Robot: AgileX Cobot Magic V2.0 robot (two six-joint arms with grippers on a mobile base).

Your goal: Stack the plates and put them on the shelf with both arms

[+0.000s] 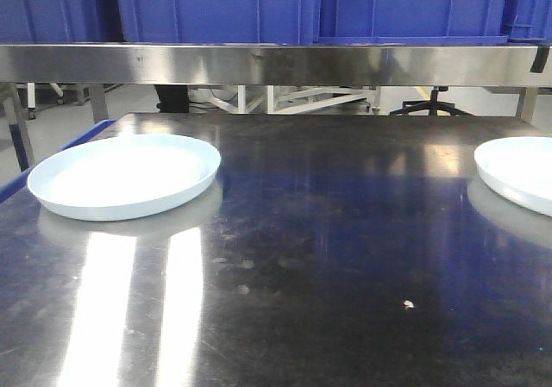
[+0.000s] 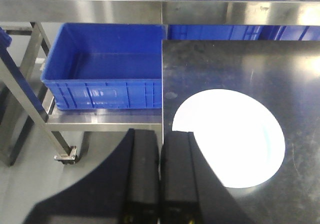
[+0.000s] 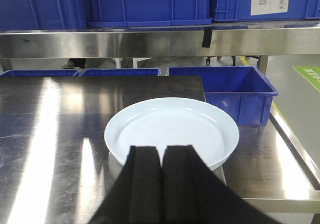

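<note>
Lying flat with rims upward, the round, glossy white left plate (image 1: pixel 125 173) and right plate (image 1: pixel 522 171) sit well apart on the counter (image 1: pixel 328 232). Left gripper (image 2: pixel 160 143) and right gripper (image 3: pixel 161 154) are closed, empty, each near its plate.

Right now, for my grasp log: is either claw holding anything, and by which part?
Nothing is held. Left claw and right claw are shut, empty; left plate and right plate lie on the steel table.
</note>
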